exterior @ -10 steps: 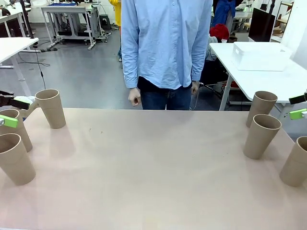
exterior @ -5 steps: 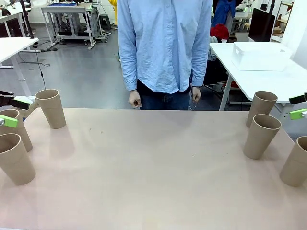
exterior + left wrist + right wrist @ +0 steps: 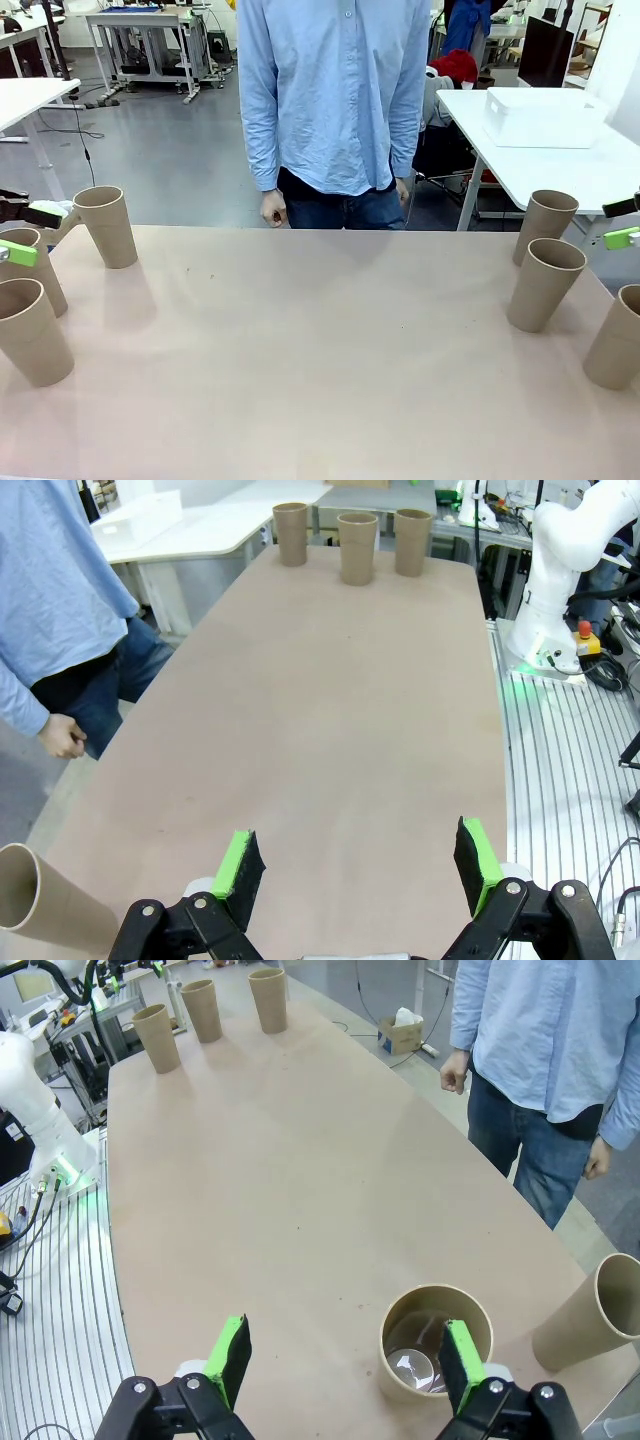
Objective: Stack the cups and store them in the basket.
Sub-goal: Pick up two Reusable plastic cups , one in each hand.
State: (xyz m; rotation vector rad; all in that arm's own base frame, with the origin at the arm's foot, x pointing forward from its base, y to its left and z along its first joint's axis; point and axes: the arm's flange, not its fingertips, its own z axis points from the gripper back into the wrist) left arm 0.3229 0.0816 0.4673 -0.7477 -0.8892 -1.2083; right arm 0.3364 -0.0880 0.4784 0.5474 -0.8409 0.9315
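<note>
The left gripper point(image 3: 358, 860) stands wide open and holds nothing. Its two green pads point(image 3: 240, 865) rise from the six o'clock edge of the left wrist view, at about seven and five o'clock. The right gripper point(image 3: 345, 1360) is spread just as wide. In the front view their fingertips reach in at nine and three o'clock.

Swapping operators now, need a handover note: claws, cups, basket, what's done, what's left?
Left claw: open, empty.
Right claw: open, empty; one cup stands on the table below and beyond its right-hand finger, not gripped.
Cups: three upright at the left end of the table, three at its right end, none nested.
Basket: on the neighbouring white table, beyond the right-end cups.
Person's hand: hanging at the far edge, off the table.
Done: nothing. Left: stack all six, store them.
</note>
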